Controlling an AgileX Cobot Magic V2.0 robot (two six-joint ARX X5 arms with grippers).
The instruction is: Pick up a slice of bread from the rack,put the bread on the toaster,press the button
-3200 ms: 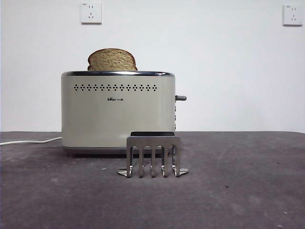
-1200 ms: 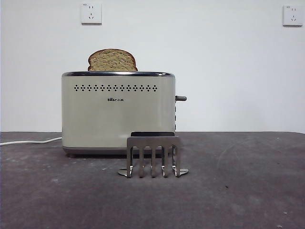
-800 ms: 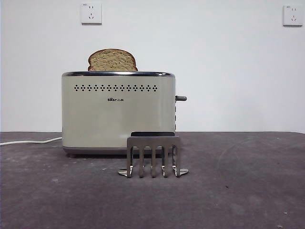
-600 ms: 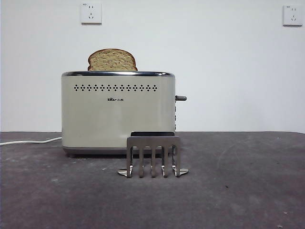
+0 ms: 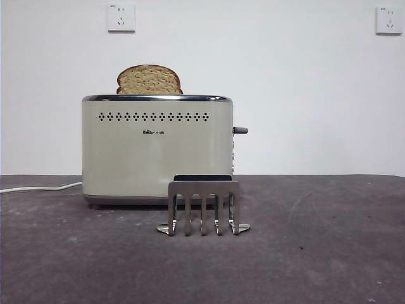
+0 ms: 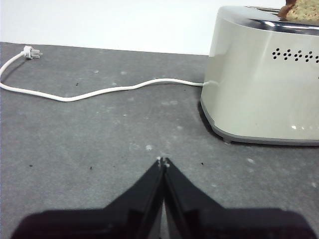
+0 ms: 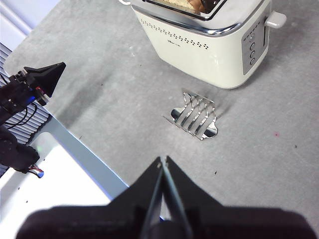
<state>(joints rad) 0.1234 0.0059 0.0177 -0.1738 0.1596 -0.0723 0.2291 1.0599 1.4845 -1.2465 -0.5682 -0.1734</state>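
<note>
The slice of bread (image 5: 149, 80) stands in the slot of the cream toaster (image 5: 156, 147), its domed top poking above the chrome rim; it also shows in the right wrist view (image 7: 192, 5). The grey rack (image 5: 202, 206) sits in front of the toaster with nothing between its prongs. The toaster's lever (image 5: 240, 130) juts from its right end, high up. My left gripper (image 6: 162, 162) is shut and holds nothing, low over the table beside the toaster (image 6: 264, 84). My right gripper (image 7: 162, 161) is shut and holds nothing, high above the rack (image 7: 195, 117).
A white power cable (image 6: 99, 89) with its plug (image 6: 31, 51) lies loose on the table to the toaster's left. Round buttons (image 7: 252, 49) line the toaster's end below the lever (image 7: 275, 20). The table edge (image 7: 84, 144) runs near the rack.
</note>
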